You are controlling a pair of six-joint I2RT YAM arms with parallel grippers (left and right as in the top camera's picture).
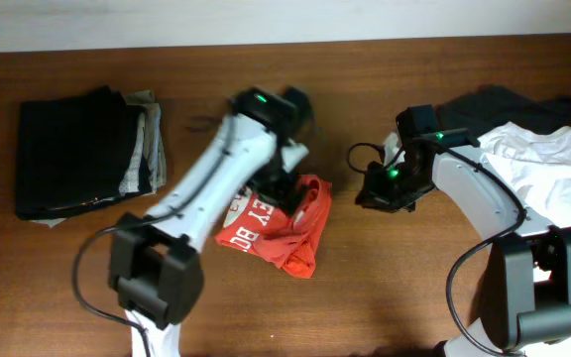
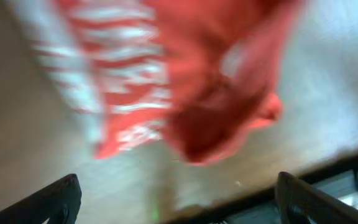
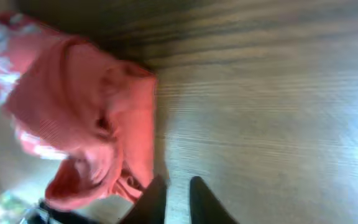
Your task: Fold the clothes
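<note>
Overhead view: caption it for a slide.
Left gripper above a crumpled orange-red T-shirt, right gripper alongside, on a table.

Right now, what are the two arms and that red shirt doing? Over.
Left gripper open, empty, over the T-shirt. Right gripper nearly shut, empty, beside it. T-shirt crumpled, unfolded, mid-table. White shirt well clear, right side.

The orange-red T-shirt (image 1: 284, 230) is lying bunched near the middle of the wooden table (image 1: 385, 297), with the left gripper (image 1: 282, 188) hanging at its twelve o'clock edge. The right gripper (image 1: 373, 193) is hovering off toward the shirt's two o'clock, apart from the cloth. Black and grey folded garments (image 1: 77, 149) are sitting at ten o'clock, and a white shirt (image 1: 553, 164) is spilling in at three o'clock.
</note>
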